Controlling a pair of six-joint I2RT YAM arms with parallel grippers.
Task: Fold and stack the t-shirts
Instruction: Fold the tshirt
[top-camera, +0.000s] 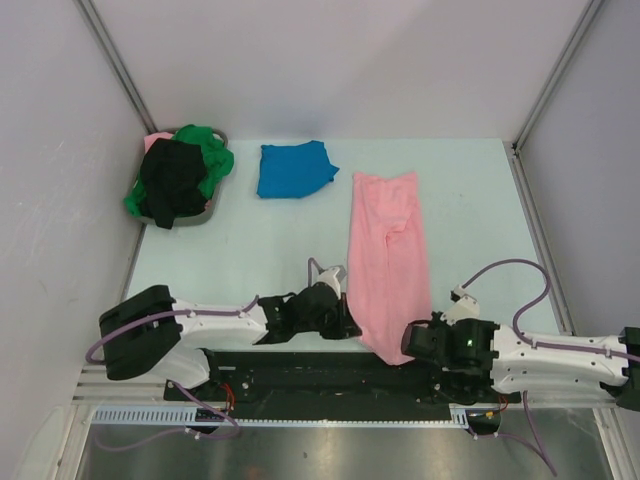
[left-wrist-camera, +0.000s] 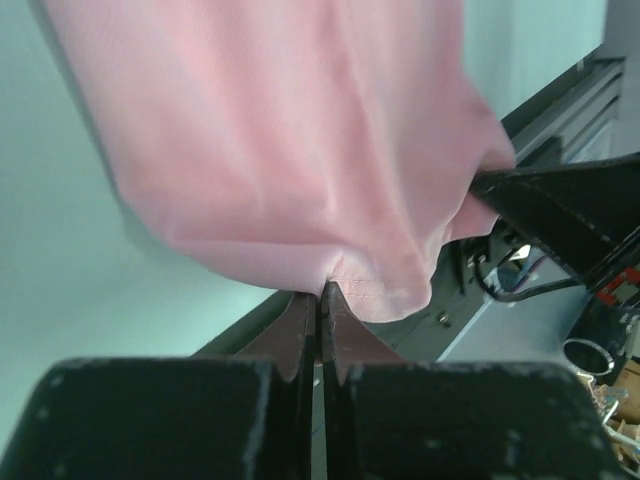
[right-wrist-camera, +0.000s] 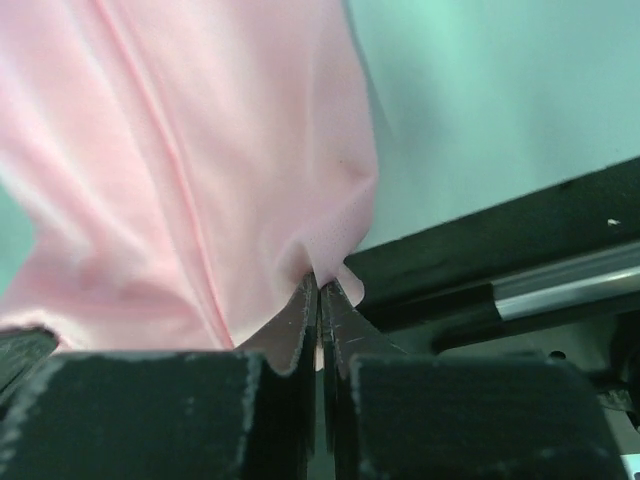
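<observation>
gripping pink t-shirt (top-camera: 388, 260): left hand (left-wrist-camera: 320, 292), right hand (right-wrist-camera: 320, 286) | beyond: blue t-shirt (top-camera: 293, 168), basket (top-camera: 206, 213)

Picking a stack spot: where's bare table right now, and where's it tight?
Biggest bare patch: table between basket and pink shirt, nearer than the blue shirt. Second: the strip right of the pink shirt, out to the table's right edge. Tight: near edge, where left fingers and right fingers pinch the pink hem; far-left corner, the heaped basket.

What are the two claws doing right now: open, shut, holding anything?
Left gripper: closed, pinching the pink t-shirt at its near edge.
Right gripper: closed, pinching the same pink t-shirt.
</observation>
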